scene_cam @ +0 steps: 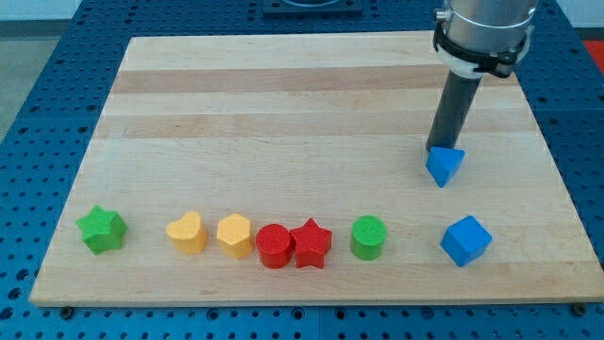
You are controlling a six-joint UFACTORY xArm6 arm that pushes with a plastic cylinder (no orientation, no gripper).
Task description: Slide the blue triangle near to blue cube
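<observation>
One view only, and my tip (435, 147) is down on the board (283, 104) right at the upper-left edge of the blue triangle (444, 166), looking as if it touches it, though the rod's end is partly hidden behind the block, so contact can't be confirmed. The rod is a plain straight stick: no jaws, nothing to open or close, nothing clamped, nothing carried. It comes down from the grey arm collar (481, 33) toward the view's top, above the triangle. The triangle itself sits on the view's right side of the board, one corner pointing toward the view's bottom. The blue cube (465, 240) lies below the triangle, slightly to the view's right, near it but clearly apart, with bare wood between them. Left of the cube runs a row along the board's lower part: green cylinder (369, 237) first, then the red star (311, 244) touching the red cylinder (274, 246), which in turn touches the yellow hexagon (234, 235). Beyond it is the yellow heart (188, 232), just beside it, and farthest from the cube, the green star (102, 229), well apart.
</observation>
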